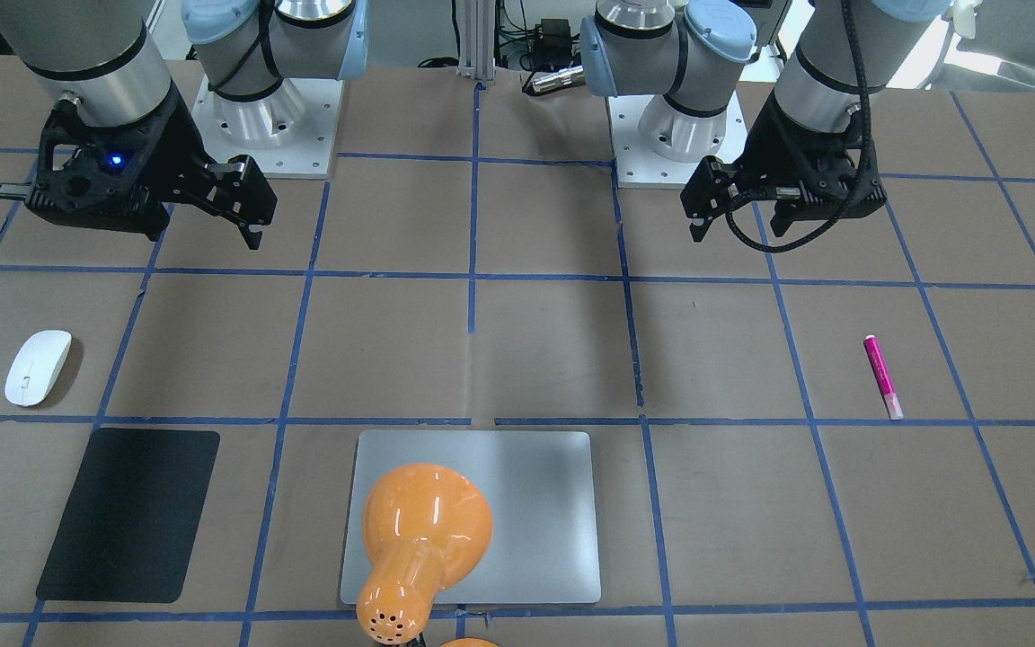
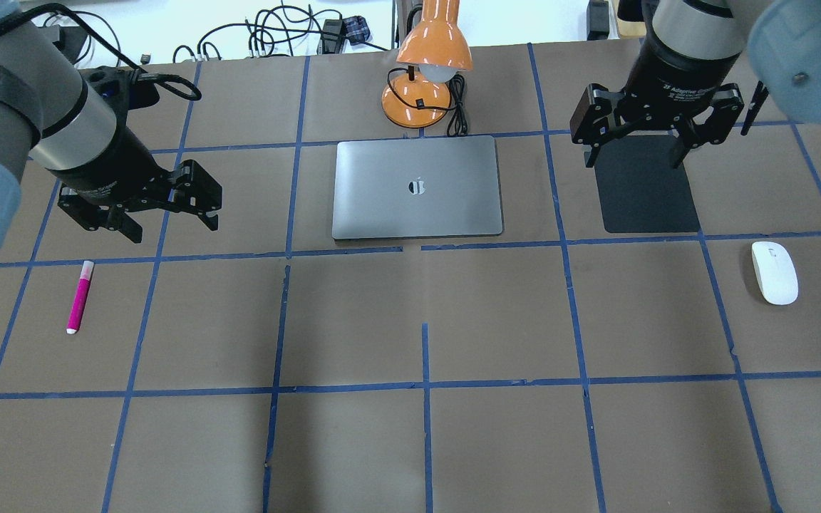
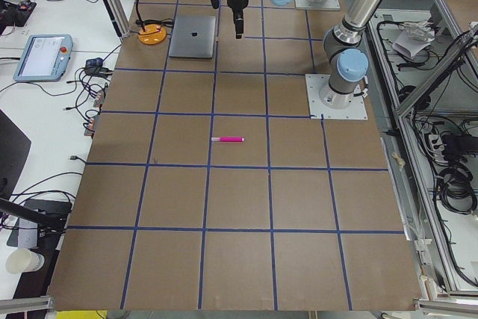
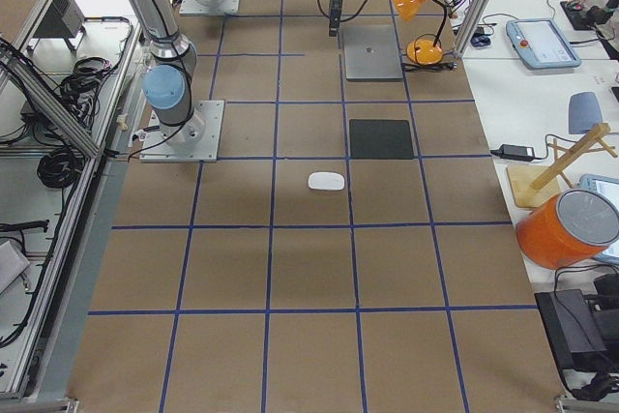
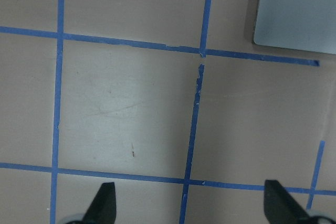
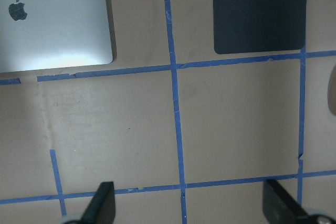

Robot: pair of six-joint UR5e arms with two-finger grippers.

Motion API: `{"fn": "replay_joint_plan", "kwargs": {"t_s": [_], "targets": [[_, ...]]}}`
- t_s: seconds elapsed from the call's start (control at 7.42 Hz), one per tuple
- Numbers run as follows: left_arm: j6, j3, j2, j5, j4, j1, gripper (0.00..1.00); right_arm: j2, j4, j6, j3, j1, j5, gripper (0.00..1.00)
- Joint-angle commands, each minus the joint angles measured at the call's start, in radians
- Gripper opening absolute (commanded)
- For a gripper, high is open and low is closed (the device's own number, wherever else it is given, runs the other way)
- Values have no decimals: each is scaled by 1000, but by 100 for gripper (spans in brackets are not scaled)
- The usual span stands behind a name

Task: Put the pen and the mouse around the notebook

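The silver-grey notebook (image 2: 417, 187) lies closed and flat at the table's far middle, in front of the lamp. On the robot's left the magenta pen (image 2: 79, 296) lies alone on the brown paper. My left gripper (image 2: 172, 228) hangs open to the right of it, empty. On the right rests the white mouse (image 2: 774, 272), with my right gripper (image 2: 632, 158) open and empty above bare paper, nearer me than the black mat. The left wrist view has open fingertips (image 5: 105, 203) over bare paper and a notebook corner (image 5: 296, 9). The right wrist view has the notebook (image 6: 52, 19) at its upper left.
A black rounded mat (image 2: 646, 189) lies right of the notebook. An orange desk lamp (image 2: 428, 64) stands behind the notebook, with its head leaning over it (image 1: 423, 530). Blue tape lines grid the brown paper. Cables and devices sit off the table's far edge.
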Motion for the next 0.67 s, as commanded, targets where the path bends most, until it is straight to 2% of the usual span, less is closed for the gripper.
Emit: {"fn": "replay_joint_plan", "kwargs": {"t_s": [0.0, 0.54], "targets": [[0, -6, 1, 1, 4, 0, 100, -2, 3, -4, 2, 0, -3, 100], [8, -6, 3, 3, 7, 13, 100, -5, -27, 1, -18, -11, 12, 100]]}}
